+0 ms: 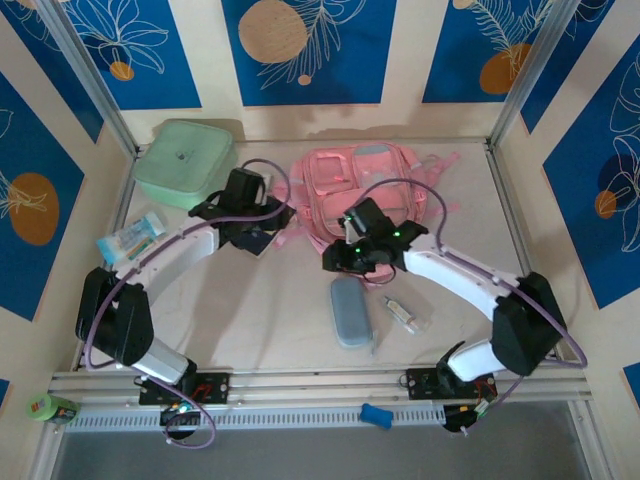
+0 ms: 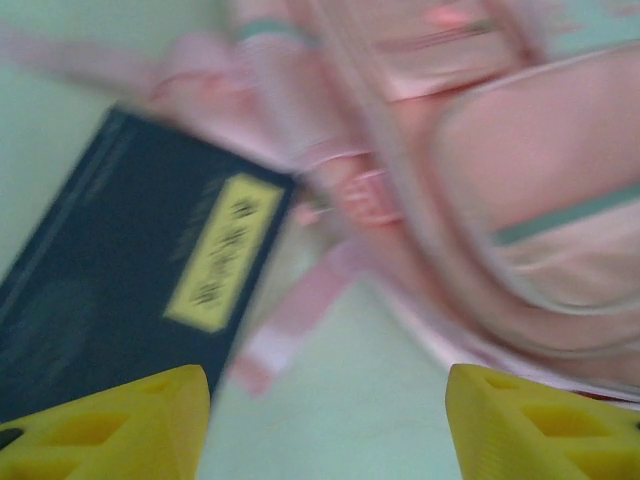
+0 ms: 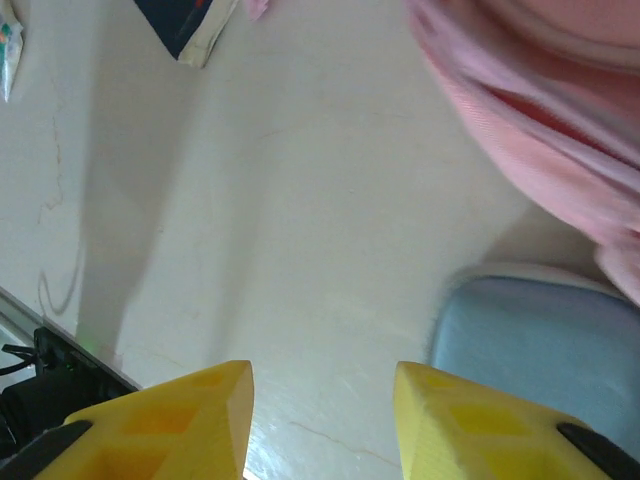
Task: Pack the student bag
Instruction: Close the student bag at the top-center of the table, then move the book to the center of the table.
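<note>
Soft pink fabric backpack is sitting far-centre on the table. The left gripper is hanging apart and empty over the dark navy yellow-labelled book, just left of the bag. The right gripper is hanging apart and empty too, beside the grey-blue oval case. Looks like we're picking an item; next I'm guessing one drops squarely onto it and closes.

left end effector: jaws apart | dark book beside student bag

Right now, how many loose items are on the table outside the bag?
5: mint-green box far left, packet at the left edge, dark book beside the bag, grey-blue case and small bottle on its near side. More may be hidden.
</note>
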`<control>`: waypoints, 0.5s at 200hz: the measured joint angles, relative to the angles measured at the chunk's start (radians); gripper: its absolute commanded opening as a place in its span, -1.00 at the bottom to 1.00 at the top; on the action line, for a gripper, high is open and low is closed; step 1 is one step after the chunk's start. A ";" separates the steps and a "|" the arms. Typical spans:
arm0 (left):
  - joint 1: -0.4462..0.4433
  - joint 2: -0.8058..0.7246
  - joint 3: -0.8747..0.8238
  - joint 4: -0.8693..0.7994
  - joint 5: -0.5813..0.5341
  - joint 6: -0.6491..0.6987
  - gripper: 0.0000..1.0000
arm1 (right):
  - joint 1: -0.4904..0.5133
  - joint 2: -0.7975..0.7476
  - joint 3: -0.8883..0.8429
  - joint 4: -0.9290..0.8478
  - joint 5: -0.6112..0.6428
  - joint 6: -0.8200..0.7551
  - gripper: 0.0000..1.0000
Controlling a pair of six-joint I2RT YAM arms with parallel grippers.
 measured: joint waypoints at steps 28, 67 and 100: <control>0.098 0.056 0.007 -0.016 0.000 0.010 0.38 | 0.044 0.107 0.064 0.029 0.008 0.022 -0.14; 0.179 0.243 0.116 -0.014 0.001 0.048 0.44 | 0.072 0.152 0.080 0.039 0.013 0.042 -0.13; 0.218 0.425 0.265 -0.039 0.001 0.077 0.46 | 0.073 0.140 0.079 0.023 0.030 0.049 -0.13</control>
